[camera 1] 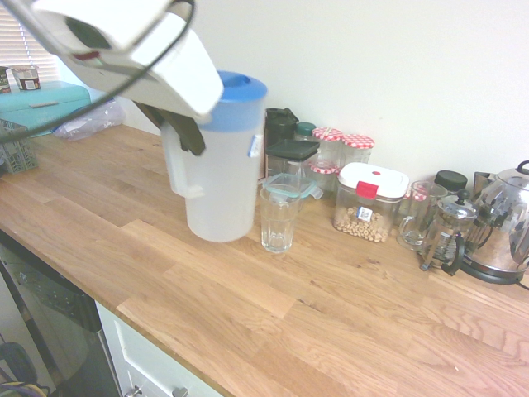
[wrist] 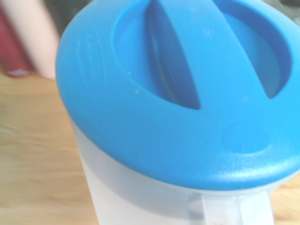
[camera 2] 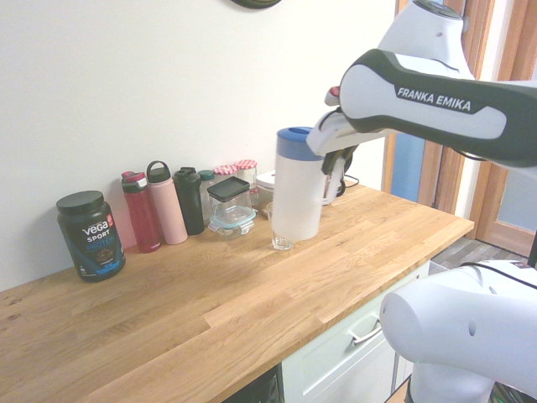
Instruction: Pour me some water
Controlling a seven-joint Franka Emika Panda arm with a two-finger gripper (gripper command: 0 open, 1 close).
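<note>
Claw (camera 1: 188, 144) closed on pitcher (camera 1: 221, 182) handle (camera 1: 176, 165), blue lid (camera 1: 240, 89), glass (camera 1: 278, 227) beside

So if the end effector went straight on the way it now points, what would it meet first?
Probably the pitcher's side, just past the handle that the end effector seems closed on; depth there is hard to judge.

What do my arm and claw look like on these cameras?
The arm is glossy white with rounded segments and a dark grey-green panel lettered "FRANKA EMIKA" in white. A thin black cable runs along it. The claw has dark, slim fingers below a smooth white housing.
</note>
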